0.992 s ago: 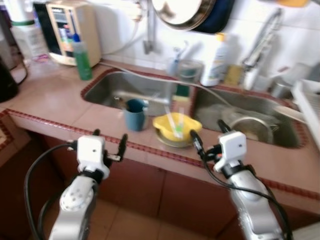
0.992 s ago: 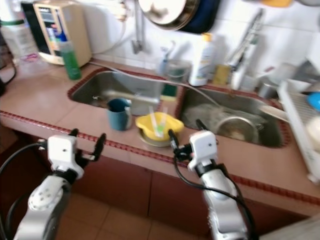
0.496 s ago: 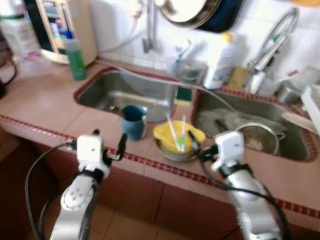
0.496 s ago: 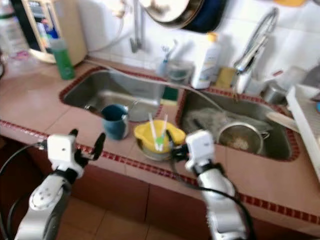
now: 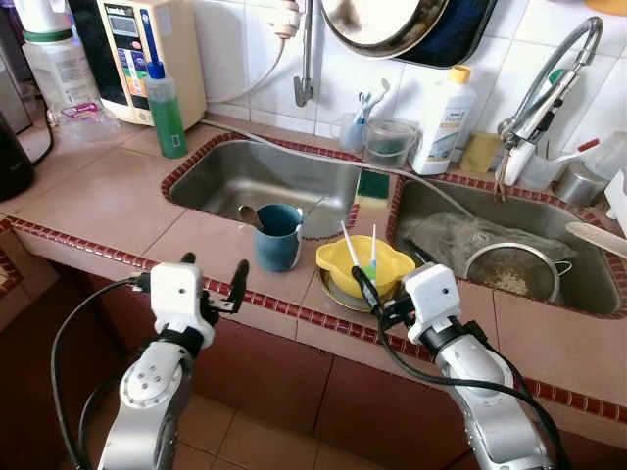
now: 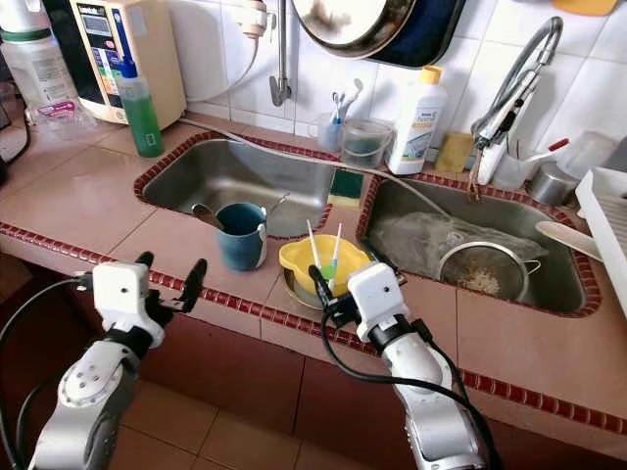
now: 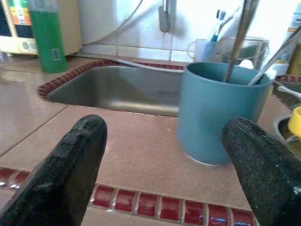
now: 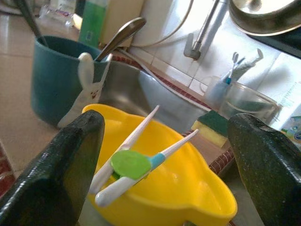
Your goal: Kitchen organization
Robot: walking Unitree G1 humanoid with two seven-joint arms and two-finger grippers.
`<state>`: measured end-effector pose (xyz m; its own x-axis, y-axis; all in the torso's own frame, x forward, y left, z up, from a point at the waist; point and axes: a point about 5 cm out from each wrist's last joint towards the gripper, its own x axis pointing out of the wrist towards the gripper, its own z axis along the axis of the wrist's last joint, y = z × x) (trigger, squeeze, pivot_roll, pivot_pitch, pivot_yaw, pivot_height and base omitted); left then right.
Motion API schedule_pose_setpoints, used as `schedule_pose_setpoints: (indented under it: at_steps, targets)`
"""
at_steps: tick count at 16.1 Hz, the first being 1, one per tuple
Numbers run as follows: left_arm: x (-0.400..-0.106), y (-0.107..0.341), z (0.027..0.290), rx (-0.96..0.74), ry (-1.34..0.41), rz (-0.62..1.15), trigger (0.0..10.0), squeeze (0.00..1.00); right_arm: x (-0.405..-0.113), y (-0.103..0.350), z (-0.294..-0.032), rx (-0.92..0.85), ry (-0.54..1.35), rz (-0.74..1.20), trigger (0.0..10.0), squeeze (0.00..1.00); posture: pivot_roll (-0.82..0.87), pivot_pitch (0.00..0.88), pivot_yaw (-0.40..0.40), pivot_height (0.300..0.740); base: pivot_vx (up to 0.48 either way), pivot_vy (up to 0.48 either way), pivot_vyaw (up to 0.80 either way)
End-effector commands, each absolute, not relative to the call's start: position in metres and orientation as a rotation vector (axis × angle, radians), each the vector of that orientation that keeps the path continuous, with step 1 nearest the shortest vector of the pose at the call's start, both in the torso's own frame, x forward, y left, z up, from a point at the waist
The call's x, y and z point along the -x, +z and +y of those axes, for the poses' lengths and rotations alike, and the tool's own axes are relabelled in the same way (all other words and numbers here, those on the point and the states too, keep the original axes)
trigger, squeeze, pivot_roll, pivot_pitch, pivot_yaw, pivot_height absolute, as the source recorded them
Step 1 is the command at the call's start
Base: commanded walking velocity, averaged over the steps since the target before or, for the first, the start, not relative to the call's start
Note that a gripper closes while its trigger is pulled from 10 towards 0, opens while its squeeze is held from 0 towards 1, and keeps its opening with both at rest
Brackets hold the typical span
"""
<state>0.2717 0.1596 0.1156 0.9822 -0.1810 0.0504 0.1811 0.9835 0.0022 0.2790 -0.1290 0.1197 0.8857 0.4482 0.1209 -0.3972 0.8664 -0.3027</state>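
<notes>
A yellow bowl with a pair of white training chopsticks in it sits on the counter strip between the two sinks. My right gripper is open just in front of it, with the bowl between its fingers' line of sight. Left of the bowl stands a blue cup holding a spoon. My left gripper hovers open at the counter's front edge, a little short and to the left of the cup. Nothing is held.
Two steel sinks lie behind; the right one holds a cloth and a strainer. A green bottle, a water purifier, a white detergent bottle, a sponge and a faucet line the back.
The view has shifted and sharpened. My right gripper has come in closer to the yellow bowl. The left gripper has moved a little too.
</notes>
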Motion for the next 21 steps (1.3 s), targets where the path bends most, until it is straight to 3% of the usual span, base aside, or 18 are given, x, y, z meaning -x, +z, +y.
schedule_pose_setpoints:
  at_steps: [1,14,20,21]
  targets:
    - [-0.276,0.117,0.155,-0.004,-0.207,-0.052,10.0,0.00,-0.277,0.128,-0.127,0.290,0.468,-0.229,10.0,0.00,-0.07,0.000,-0.036,0.740,0.000,0.000,0.00]
    - [-0.304,0.141,0.124,0.051,-0.311,-0.124,10.0,0.00,-0.268,0.131,-0.109,0.350,0.593,-0.241,10.0,0.00,-0.09,0.000,-0.027,0.740,0.000,0.000,0.00]
    - [-0.306,0.147,0.111,0.158,-0.387,-0.135,9.9,0.00,-0.266,0.129,-0.107,0.355,0.594,-0.237,10.0,0.00,-0.10,0.003,-0.020,0.740,0.000,0.000,0.00]
    - [-0.306,0.148,0.110,0.167,-0.392,-0.136,9.0,0.00,-0.266,0.129,-0.107,0.354,0.594,-0.236,10.0,0.00,-0.10,0.003,-0.020,0.740,0.000,0.000,0.00]
